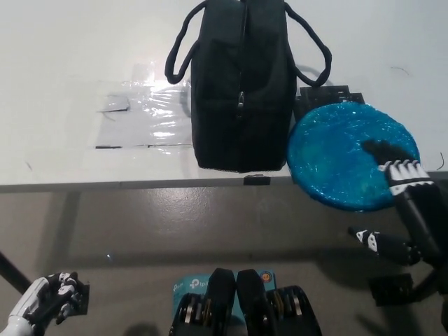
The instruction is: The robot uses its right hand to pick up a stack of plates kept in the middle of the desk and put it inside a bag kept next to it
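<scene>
Your black right hand (402,203), fingers spread wide, reaches the blue plastic-wrapped plate stack (350,155) overhanging the white counter (70,63); a nudge could tip it off.

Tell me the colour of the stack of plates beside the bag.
Bright blue with a glossy, crinkled wrap, seen in the head view: stack of plates.

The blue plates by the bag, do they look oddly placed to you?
Yes. The stack of plates juts past the desk front edge, beside the black bag, so part of it is unsupported. The right hand reaches over it.
</scene>
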You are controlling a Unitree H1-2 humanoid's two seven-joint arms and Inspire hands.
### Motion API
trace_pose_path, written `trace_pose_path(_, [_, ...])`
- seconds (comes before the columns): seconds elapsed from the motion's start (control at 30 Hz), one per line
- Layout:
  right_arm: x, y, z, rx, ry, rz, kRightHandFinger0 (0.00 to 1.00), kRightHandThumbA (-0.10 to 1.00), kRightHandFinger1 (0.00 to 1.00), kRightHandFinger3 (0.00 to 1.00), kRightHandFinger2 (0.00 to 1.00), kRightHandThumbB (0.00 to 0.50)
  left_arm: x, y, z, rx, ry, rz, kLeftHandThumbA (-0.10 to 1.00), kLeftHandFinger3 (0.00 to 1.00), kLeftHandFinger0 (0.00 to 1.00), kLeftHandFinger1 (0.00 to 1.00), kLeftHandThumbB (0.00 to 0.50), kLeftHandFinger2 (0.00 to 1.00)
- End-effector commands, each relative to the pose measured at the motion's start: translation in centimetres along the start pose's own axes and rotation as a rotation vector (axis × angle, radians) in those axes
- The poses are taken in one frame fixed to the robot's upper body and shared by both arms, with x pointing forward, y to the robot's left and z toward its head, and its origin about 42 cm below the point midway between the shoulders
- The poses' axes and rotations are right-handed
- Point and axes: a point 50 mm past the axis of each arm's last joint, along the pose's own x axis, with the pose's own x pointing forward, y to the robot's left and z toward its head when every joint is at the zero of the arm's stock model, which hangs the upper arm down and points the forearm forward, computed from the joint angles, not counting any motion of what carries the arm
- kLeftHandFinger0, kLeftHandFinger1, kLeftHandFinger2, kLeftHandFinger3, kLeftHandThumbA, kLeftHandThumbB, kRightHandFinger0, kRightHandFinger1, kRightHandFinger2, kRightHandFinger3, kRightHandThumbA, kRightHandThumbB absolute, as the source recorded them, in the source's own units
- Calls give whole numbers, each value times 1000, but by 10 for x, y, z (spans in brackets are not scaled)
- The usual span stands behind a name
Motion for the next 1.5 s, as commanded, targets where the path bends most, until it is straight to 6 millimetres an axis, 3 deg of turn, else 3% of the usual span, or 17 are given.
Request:
trace_pose_path(0.0, [10, -11, 0, -162, -82, 69, 1000, 1000, 1000, 1000, 1000, 452, 0, 16, 15, 26, -64, 0, 372, 379, 29, 265, 500, 388])
trace_pose_path(0.23, [36, -34, 0, -291, -126, 105, 1000, 1000, 1000, 1000, 1000, 499, 1, 17, 18, 24, -63, 5, 356, 365, 23, 246, 500, 373])
trace_pose_path(0.37, [39, -33, -2, -295, -118, 119, 1000, 1000, 1000, 1000, 1000, 500, 2, 19, 21, 25, -55, 10, 340, 381, 38, 271, 500, 391])
trace_pose_path(0.53, [28, -20, -9, -282, -77, 163, 1000, 1000, 1000, 1000, 1000, 499, 3, 21, 24, 44, -60, 7, 355, 371, 33, 257, 500, 382])
trace_pose_path(0.73, [2, 16, -10, -224, -38, 259, 1000, 1000, 1000, 1000, 1000, 500, 2, 21, 23, 44, -58, 10, 354, 363, 34, 247, 500, 374])
trace_pose_path(0.97, [-4, 33, -8, -205, -23, 285, 1000, 1000, 1000, 1000, 1000, 500, 0, 19, 19, 34, -56, 11, 336, 360, 14, 242, 500, 373])
trace_pose_path(1.23, [15, 18, -24, -250, 50, 236, 1000, 1000, 1000, 1000, 1000, 500, -5, 17, 12, 30, -44, 12, 348, 356, 21, 249, 500, 381])
trace_pose_path(1.47, [38, -7, -23, -310, 34, 155, 1000, 1000, 1000, 1000, 1000, 500, -5, 17, 12, 38, -47, 14, 365, 371, 24, 264, 500, 388])
